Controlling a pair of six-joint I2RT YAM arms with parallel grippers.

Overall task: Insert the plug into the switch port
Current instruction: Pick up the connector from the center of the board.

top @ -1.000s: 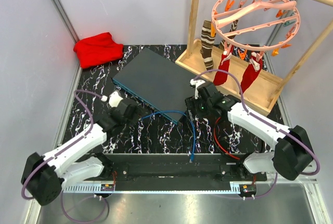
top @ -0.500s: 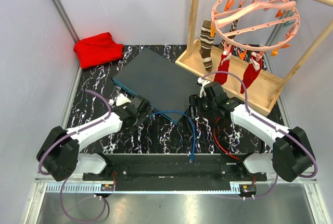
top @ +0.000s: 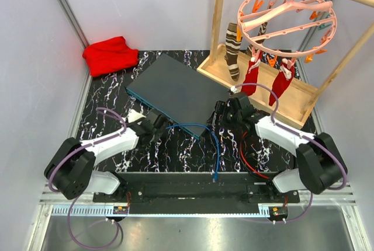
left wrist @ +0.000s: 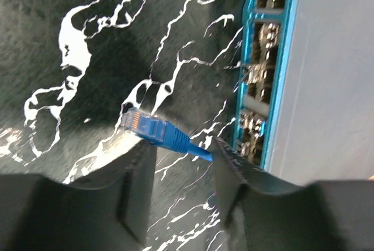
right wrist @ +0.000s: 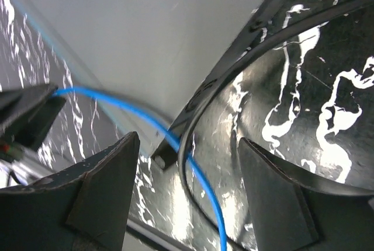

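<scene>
Plug (left wrist: 145,127) handling comes first. It looks tiny and light, a hard plastic head on a softer blue sleeve, so weight should be no problem. The thin cable (left wrist: 197,152) behind it is probably springy and may twist or tug the head off line. The best hold is likely on the sleeve just behind the head. Higher up on the cable the head could swivel, and a squeeze on the head itself might bend the small latch. Smooth plastic may also slip between hard fingers if it is pinched at an angle.

The head is pale and see-through with fine metal stripes at its tip, and the sleeve and cable are bright blue. It lies flat on the black marbled table (left wrist: 87,29), just ahead of the left gripper (left wrist: 184,145). Its cable runs back on a slant through the gap between the two fingers. Those fingers stand about half apart, wider than the plug, and nothing looks pinched, though I cannot tell whether either finger touches the sleeve.

Just past the finger on the right of this view is the switch (left wrist: 327,76), with its teal front edge and row of sockets (left wrist: 257,82). The plug's tip points away from them, so it will probably need turning.

The right gripper (right wrist: 187,140) is spread wide and holds nothing, with the blue cable running between its fingers.
</scene>
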